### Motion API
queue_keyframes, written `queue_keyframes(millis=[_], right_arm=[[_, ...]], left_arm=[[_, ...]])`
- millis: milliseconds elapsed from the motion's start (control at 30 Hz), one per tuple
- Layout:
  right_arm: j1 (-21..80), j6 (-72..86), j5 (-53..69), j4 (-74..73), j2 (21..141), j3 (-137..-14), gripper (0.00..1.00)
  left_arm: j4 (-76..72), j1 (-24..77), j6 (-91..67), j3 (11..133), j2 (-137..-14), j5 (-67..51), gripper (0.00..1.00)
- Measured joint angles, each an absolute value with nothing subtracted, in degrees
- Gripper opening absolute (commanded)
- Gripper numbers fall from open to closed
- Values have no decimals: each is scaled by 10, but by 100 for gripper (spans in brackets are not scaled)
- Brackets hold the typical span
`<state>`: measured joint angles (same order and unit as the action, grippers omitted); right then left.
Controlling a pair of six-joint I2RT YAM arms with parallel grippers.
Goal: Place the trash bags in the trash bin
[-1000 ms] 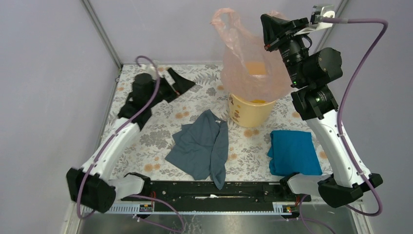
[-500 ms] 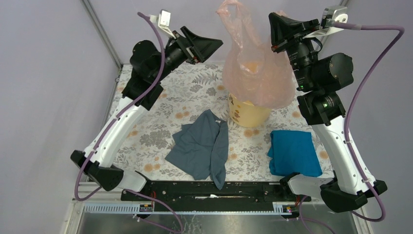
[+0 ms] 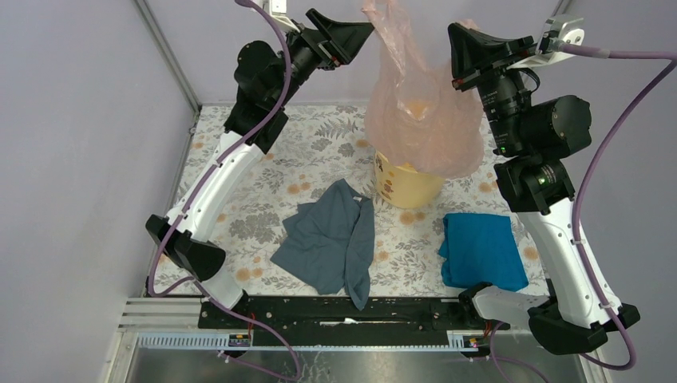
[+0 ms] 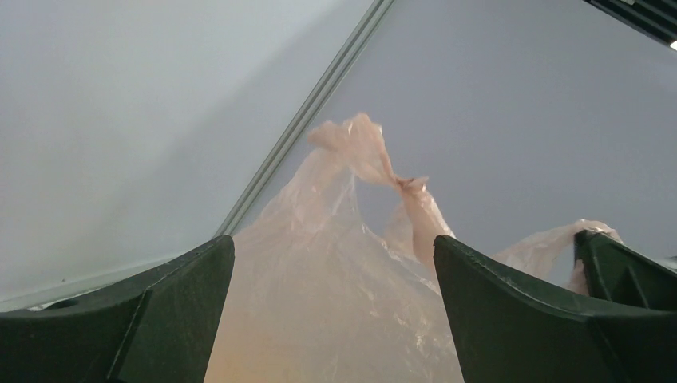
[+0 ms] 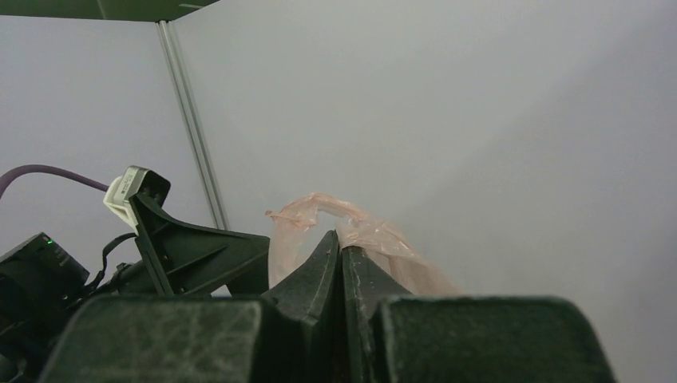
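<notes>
The translucent pink-peach trash bag [image 3: 423, 112] hangs in the air above the yellow-orange bin [image 3: 409, 185], its bottom draped over the bin's rim. My right gripper [image 3: 457, 40] is raised high and shut on the bag's right handle; its wrist view shows the film [image 5: 367, 231] pinched between the closed fingers. My left gripper [image 3: 361, 32] is raised to the bag's left handle [image 3: 383, 12], open, just beside it. In the left wrist view the bag [image 4: 335, 263] fills the gap between the spread fingers [image 4: 495, 303].
A grey-blue cloth [image 3: 331, 239] lies crumpled on the floral table [image 3: 263, 199] in front of the bin. A folded bright blue cloth [image 3: 481, 249] lies at the right by the right arm's base. Enclosure walls stand close behind.
My left arm has risen from the table's back left and swung up toward the bag's left handle. The right gripper has lifted the bag slightly higher.
</notes>
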<state>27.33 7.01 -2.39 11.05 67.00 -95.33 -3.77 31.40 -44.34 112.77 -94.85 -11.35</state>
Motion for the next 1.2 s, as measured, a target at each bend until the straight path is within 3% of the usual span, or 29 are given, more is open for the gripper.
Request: queue_keyframes(millis=[267,500,900,1067,1200], right_arm=[[273,72,-23,110,670,-948,8],[273,73,-23,111,667,-939,8],[273,62,-25,110,653,-929,9],[273,39,-30,108,652,-945,11],[273,9,-41,100,669,-996,10]], left_arm=[[-124,315,-451,1020,-877,-70,99],[-134,324,-449,1101,-913,-68,97],[-96,352,-471,1216,-1033,-82,13],[-86,369,-486,1272,-1079,-94,3],[-91,379,-503,1304,-1095,-97,0]])
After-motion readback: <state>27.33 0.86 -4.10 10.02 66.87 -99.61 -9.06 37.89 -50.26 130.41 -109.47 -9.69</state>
